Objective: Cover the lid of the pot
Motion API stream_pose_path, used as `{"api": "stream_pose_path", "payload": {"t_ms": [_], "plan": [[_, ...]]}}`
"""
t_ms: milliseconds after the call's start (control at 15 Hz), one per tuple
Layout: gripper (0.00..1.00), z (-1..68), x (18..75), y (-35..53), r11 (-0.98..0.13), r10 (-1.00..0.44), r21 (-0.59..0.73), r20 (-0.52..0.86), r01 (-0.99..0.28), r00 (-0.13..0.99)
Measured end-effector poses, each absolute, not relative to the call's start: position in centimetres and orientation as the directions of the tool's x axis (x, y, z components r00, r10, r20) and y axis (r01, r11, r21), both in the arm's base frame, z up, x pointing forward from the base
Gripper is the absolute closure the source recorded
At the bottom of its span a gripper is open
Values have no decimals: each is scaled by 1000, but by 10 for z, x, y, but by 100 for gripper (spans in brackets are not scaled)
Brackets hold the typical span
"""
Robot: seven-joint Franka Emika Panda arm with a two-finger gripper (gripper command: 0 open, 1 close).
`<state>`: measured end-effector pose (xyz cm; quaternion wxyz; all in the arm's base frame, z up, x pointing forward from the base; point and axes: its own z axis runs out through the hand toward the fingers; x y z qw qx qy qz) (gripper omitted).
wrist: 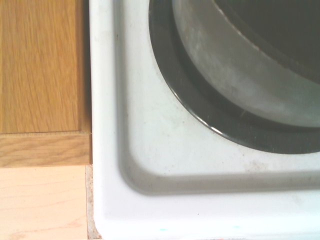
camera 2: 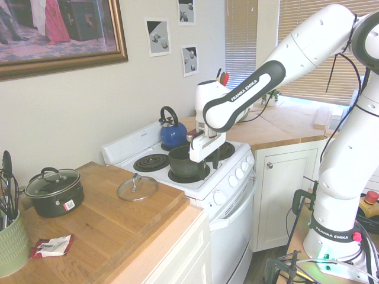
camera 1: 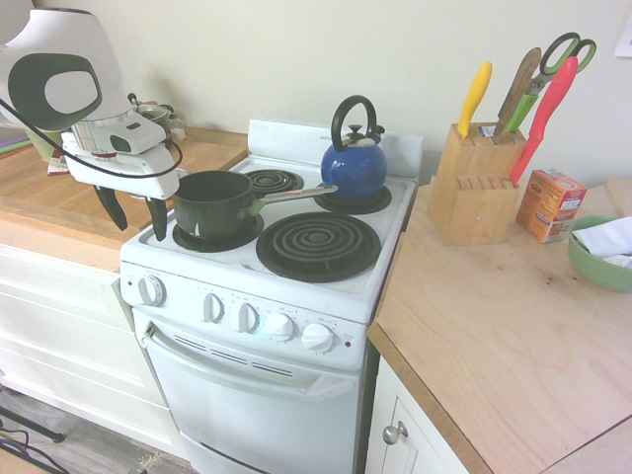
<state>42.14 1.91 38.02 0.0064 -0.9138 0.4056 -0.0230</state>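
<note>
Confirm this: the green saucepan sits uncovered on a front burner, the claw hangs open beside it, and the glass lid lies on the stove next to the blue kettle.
Wrong in one respect: the glass lid lies on the wooden counter beside the stove, not on it, as the second exterior view shows. The rest stands: the saucepan is uncovered on a front burner, and the claw hangs open beside it.

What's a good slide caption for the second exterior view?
Open gripper beside the uncovered pot; lid waits on the counter.
</note>
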Motion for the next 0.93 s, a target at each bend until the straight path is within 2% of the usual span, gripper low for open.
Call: {"api": "stream_pose_path", "payload": {"t_ms": [200, 467, 667, 933], "plan": [[0, 383, 424, 25, -676, -737, -32, 42, -736, 675], [0, 427, 446, 84, -675, -737, -74, 89, -734, 670], [0, 442, 486, 131, -601, -799, -109, 108, -792, 591], [0, 427, 559, 187, -443, -896, -149, 92, -884, 434]]}}
